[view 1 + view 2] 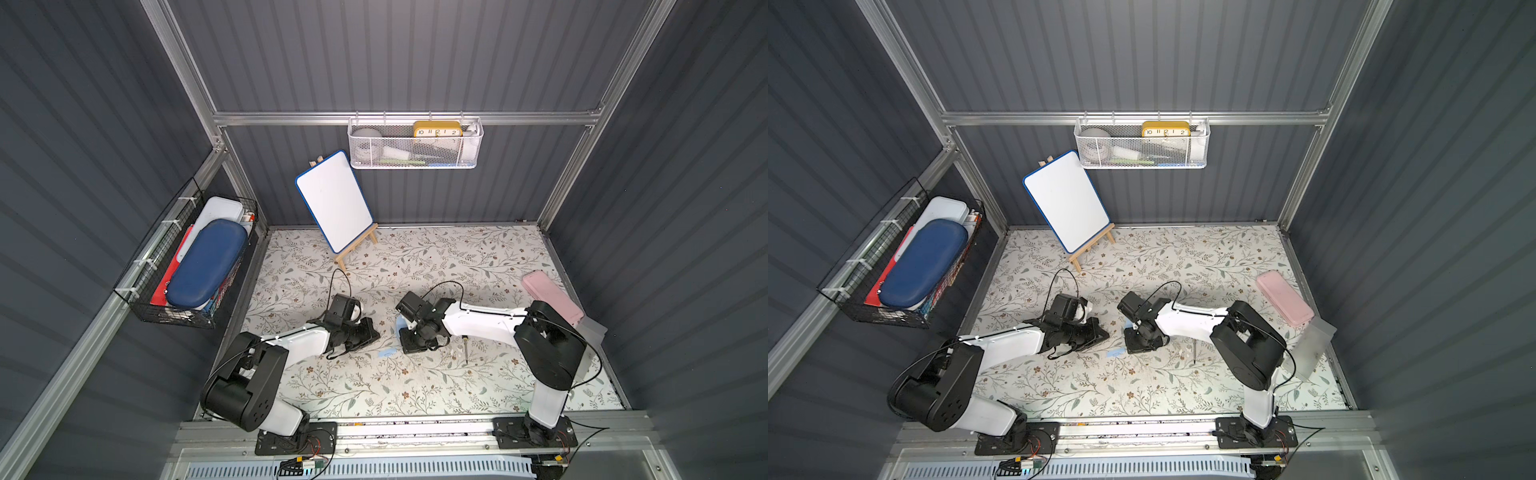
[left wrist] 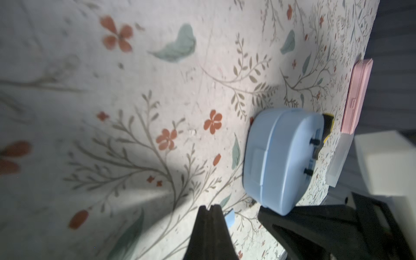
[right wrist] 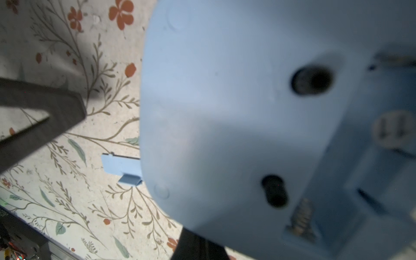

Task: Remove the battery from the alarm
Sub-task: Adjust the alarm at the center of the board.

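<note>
The alarm is a light-blue clock on the floral mat, mid-table in both top views. Its plain back fills the right wrist view, showing two dark knobs and an open compartment with a spring. The battery is not visible to me. My right gripper is shut, with its tips against the alarm's lower edge and hidden by it. My left gripper is shut and empty, a short way left of the alarm. A small light-blue cover piece lies flat between the grippers.
A thin screwdriver lies right of the alarm. A pink case and a clear plastic box sit at the right edge. A whiteboard on an easel stands at the back. Wall baskets hang above.
</note>
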